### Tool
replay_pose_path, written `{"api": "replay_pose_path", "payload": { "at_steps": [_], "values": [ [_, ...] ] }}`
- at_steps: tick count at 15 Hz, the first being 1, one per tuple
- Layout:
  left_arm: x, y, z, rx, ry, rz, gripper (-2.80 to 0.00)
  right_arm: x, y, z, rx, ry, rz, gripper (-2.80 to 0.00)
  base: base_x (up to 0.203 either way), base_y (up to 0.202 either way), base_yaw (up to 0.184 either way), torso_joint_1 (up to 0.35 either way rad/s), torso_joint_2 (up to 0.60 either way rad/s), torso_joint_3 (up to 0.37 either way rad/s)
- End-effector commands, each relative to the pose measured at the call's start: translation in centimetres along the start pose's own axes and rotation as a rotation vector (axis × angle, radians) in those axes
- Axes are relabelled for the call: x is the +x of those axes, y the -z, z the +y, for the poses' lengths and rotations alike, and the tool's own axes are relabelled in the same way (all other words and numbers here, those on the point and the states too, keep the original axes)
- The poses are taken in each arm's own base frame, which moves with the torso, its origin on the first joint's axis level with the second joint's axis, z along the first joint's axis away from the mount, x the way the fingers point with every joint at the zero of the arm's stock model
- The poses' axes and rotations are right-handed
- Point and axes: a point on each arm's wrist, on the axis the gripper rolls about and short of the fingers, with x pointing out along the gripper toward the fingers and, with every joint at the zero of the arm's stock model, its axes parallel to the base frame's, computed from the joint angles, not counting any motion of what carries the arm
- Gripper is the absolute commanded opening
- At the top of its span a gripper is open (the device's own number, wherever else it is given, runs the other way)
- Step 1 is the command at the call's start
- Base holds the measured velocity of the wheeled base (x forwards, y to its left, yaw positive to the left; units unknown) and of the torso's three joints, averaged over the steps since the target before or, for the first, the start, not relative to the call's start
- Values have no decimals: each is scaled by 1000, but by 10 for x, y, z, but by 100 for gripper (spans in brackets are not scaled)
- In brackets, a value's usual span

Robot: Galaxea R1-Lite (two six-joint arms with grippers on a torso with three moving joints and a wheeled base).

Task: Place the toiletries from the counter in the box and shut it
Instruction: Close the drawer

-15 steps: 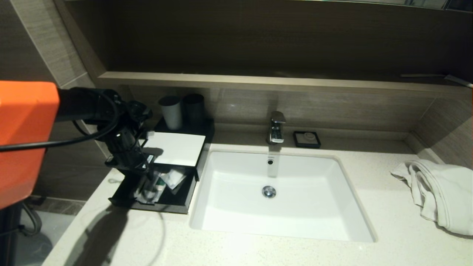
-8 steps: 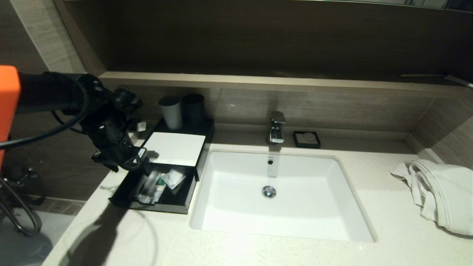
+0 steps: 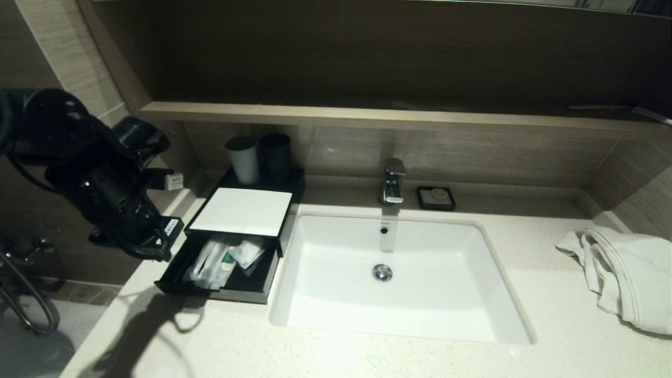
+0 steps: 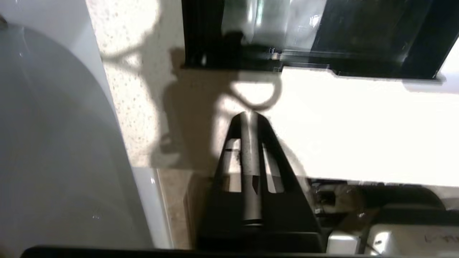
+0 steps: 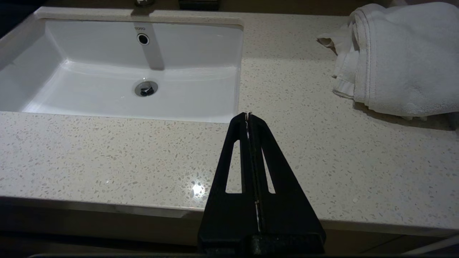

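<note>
Left end effector (image 4: 250, 116) raised off the left edge of the worktop (image 3: 367, 357), close beside the box (image 3: 242, 211), fingers pressed together on nothing; seen in the left wrist view over the worktop edge with the drawer front above its tip. Box sitting at the left end of the worktop beside the basin (image 3: 399, 273), white top panel flat, shallow front drawer (image 3: 220, 286) pulled out toward the robot. Toiletries inside the drawer: long translucent sachets with green marks (image 3: 207, 262) lying lengthwise at the left half, squarish clear packet with white contents (image 3: 247, 251) just beside them toward the right, partly under the top panel edge. Right half of the drawer holding that clear packet. Pale grey cup (image 3: 243, 159) and dark cup (image 3: 276, 155) standing upright on the black tray behind the box. Chrome faucet (image 3: 394, 181) at the back of the basin, small black square soap dish (image 3: 436, 198) just to its right. White towel (image 3: 622, 275) bunched at the far right of the worktop, well apart from the box. Brown wooden shelf (image 3: 367, 116) running along the wall above. Right end effector (image 5: 249, 116) parked raised in front of the worktop near the basin's front corner, fingers together, empty.
</note>
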Motion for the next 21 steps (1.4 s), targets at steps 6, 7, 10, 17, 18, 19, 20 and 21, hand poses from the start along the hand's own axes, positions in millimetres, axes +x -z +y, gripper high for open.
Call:
{"api": "replay_pose_path", "payload": {
  "at_steps": [6,7,10,17,18,19,20,21],
  "values": [
    [21,40,2,-6,-4,84,-280,0,0,0,1,0,0,-280,0,0,0,0,0,0],
    [27,44,2,-7,-5,73,-280,0,0,0,1,0,0,-280,0,0,0,0,0,0],
    [30,54,2,0,-3,63,-280,0,0,0,1,0,0,-280,0,0,0,0,0,0],
    [46,49,1,-1,-1,42,-280,0,0,0,1,1,0,-280,0,0,0,0,0,0],
    [47,49,1,-1,-1,40,-280,0,0,0,1,1,0,-280,0,0,0,0,0,0],
    [49,47,1,-1,-1,38,-280,0,0,0,1,0,0,-280,0,0,0,0,0,0],
    [51,46,1,-1,-1,38,-280,0,0,0,1,0,0,-280,0,0,0,0,0,0],
    [52,46,1,-1,-1,37,-280,0,0,0,1,-1,0,-280,0,0,0,0,0,0]
  ]
}}
